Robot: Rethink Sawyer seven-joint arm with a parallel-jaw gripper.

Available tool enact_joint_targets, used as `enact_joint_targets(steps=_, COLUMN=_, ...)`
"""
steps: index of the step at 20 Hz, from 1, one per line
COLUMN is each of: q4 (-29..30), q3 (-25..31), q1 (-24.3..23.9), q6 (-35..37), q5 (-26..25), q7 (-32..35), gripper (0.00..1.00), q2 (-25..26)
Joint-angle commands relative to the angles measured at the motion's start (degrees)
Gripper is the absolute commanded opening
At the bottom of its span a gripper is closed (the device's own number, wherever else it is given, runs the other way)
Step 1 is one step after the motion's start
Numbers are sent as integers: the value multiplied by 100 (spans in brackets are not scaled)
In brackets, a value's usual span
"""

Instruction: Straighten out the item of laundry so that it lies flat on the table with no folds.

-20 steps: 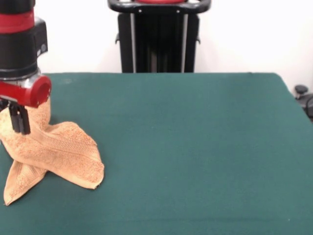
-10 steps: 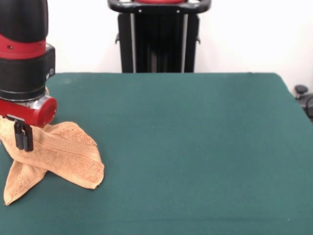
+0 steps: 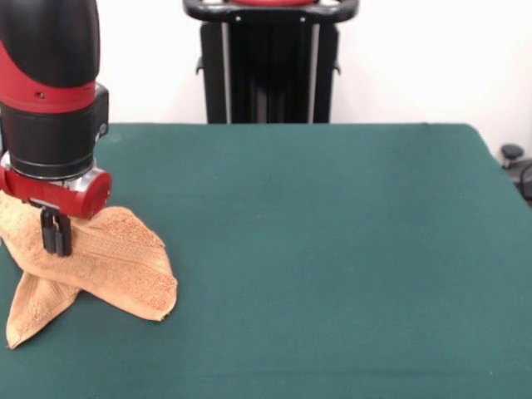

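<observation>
Currently the gripper (image 3: 56, 237) sits over the folded orange-tan towel (image 3: 108, 266), fingers together. Towel lies crumpled near the green table's (image 3: 332, 249) left edge.

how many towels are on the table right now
1. The orange-tan towel lies crumpled and folded over itself at the left side of the green table, under the gripper. The arm hides part of it.

A crumpled orange-tan terry-cloth towel (image 3: 100, 266) lies folded over itself at the left of the dark green felt-topped table (image 3: 332, 249); the black pincer (image 3: 55, 234), fingers close together, hangs over the towel's upper fold.
</observation>
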Motion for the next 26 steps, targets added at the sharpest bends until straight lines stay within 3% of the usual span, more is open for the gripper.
enact_joint_targets(steps=1, q4=703, q3=-29, q1=371, q6=-161, q5=-101, q7=1148, gripper=0, q2=-42)
enact_joint_targets(steps=14, q4=1013, q3=-484, q1=1174, q6=-98, q5=188, q7=1822, gripper=0, q2=-1)
enact_joint_targets(steps=26, q4=1174, q3=-703, q1=1608, q6=68, q5=579, q7=1900, gripper=0, q2=4)
